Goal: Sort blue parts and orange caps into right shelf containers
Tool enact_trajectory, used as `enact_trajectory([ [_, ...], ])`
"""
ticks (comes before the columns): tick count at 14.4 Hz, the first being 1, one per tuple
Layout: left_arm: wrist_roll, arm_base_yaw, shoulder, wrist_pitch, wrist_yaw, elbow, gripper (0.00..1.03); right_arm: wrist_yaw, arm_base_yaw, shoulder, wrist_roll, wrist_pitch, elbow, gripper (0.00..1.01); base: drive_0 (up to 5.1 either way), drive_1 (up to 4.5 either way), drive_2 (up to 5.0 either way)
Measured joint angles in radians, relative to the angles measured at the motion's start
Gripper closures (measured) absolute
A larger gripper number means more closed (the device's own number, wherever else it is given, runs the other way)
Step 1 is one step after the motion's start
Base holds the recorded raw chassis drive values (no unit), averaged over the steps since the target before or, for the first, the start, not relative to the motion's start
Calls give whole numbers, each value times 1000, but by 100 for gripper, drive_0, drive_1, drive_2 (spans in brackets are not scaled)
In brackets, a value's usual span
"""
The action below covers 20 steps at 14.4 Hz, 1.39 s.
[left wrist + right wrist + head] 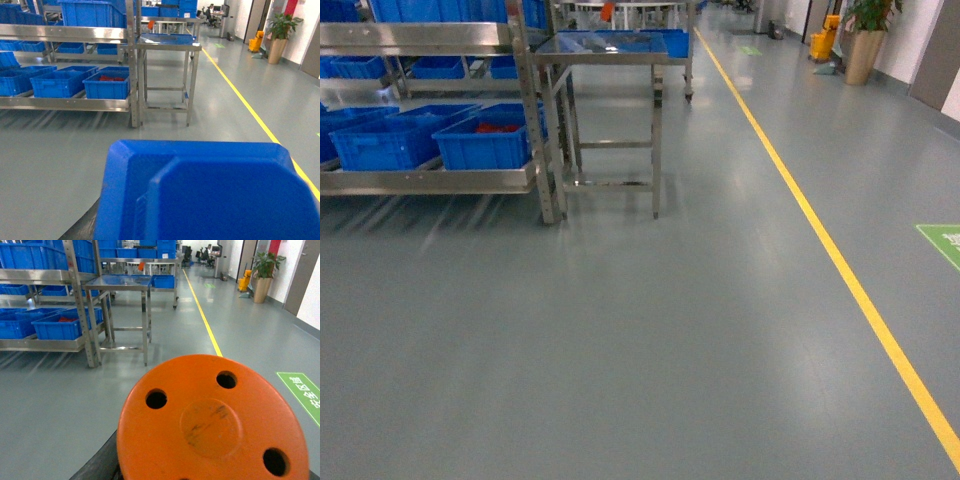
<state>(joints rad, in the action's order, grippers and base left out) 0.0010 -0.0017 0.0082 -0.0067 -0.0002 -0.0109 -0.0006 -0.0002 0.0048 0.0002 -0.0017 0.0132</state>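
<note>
Filling the lower part of the left wrist view is a blue part point(210, 192), a smooth moulded piece with a raised inner panel, sitting right at the left pincer. That pincer is most likely clamped on it. The right wrist view is likewise taken up by an orange cap point(212, 427), a round disc with three visible holes and a shallow circle in its middle, directly in front of the right pincer. That pincer, too, is most likely clamped on the cap.

Well ahead of both pincers and off to their left stands a steel shelf rack point(430, 180) holding blue crates point(485, 142). The crate nearest the rack's right-hand post has something red or orange inside point(111, 78), too small to make out. Just to the right of the rack, and equally far ahead, is a steel table point(605, 60) with a blue tray-like top. A yellow floor line point(840, 265) runs away to the right of the pincers across the grey floor point(640, 340). Far ahead to the right is a potted plant point(263, 270). Neither arm appears in the head view.
</note>
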Motion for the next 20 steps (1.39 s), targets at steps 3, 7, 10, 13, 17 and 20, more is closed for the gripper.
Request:
enact_trajectory([
  [3,0,0,0,-2,-1,0,60,0,0,0,0,-5,0,56,6,429,-416],
  [7,0,0,0,-1,0,0,60,0,0,0,0,-6,0,56,6,430,-418],
  [10,0,0,0,3,0,0,60,0,0,0,0,-1,0,56,-1,424,-426],
  [13,0,0,0,1,0,0,60,0,0,0,0,-3,0,56,-7,419,-433],
  [17,0,0,0,1,-2,0,60,0,0,0,0,-2,0,56,-8,418,-434],
  [20,0,0,0,-2,0,0,60,0,0,0,0,-6,0,56,1,426,-425],
])
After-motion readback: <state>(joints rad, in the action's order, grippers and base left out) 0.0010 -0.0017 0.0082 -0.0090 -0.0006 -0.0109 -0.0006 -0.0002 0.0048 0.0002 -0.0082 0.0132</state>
